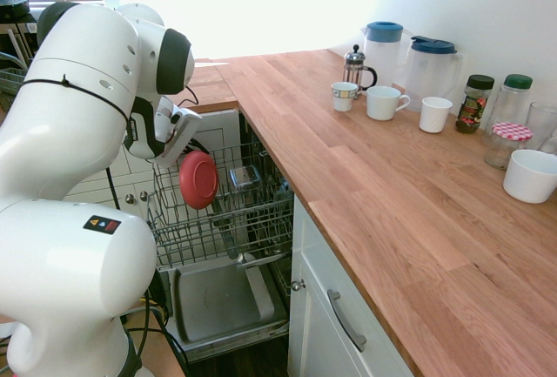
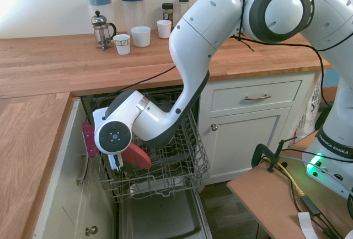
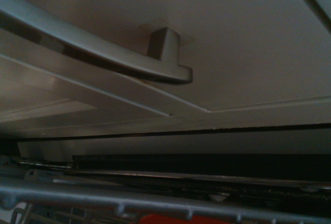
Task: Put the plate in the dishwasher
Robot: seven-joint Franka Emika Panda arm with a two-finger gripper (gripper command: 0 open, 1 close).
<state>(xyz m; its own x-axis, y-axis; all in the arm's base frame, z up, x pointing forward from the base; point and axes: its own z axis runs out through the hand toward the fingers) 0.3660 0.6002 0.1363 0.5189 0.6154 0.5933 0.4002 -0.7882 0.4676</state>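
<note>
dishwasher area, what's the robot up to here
The white Franka arm is loading a coral-red plate into the open dishwasher. Its gripper is shut on the plate's upper edge, holding the plate on edge over the pulled-out wire rack, at the side nearest the neighbouring cabinet. The plate is low, down among the rack's wires, but not released. Mugs, a French press and two jugs stand on the wooden counter, untouched.
</note>
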